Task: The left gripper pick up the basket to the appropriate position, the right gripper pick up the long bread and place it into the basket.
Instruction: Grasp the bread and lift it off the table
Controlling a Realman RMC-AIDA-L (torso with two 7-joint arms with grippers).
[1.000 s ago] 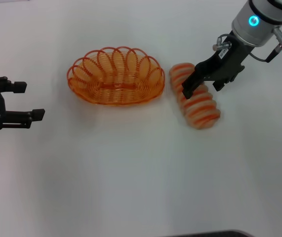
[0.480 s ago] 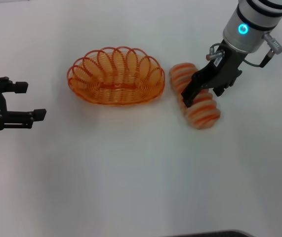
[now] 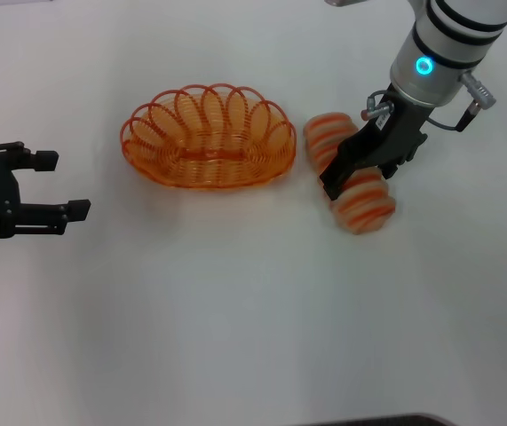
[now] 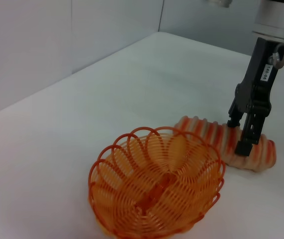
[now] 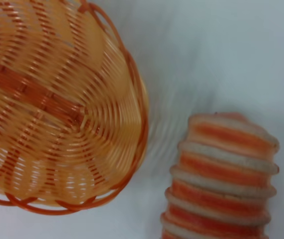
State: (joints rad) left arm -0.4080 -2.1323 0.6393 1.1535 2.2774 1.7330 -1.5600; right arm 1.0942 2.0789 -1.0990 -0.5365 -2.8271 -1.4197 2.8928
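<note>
The orange wire basket (image 3: pixel 207 138) stands on the white table, empty; it also shows in the left wrist view (image 4: pixel 156 191) and the right wrist view (image 5: pixel 47 99). The long bread (image 3: pixel 366 201), tan with orange stripes, lies on the table just right of the basket, apart from it, and shows in the wrist views too (image 4: pixel 259 155) (image 5: pixel 226 174). My right gripper (image 3: pixel 361 172) is low over the middle of the bread, open, with one finger on each side of the loaf (image 4: pixel 239 133). My left gripper (image 3: pixel 62 185) is open and empty, well left of the basket.
White table (image 3: pixel 235 311) all around. A dark edge (image 3: pixel 368 420) shows at the bottom of the head view. A pale wall (image 4: pixel 57 35) rises behind the table in the left wrist view.
My right gripper has come down and slightly left onto the bread, its fingers now astride it. My left gripper has edged a little toward the basket. Bread and basket have not moved.
</note>
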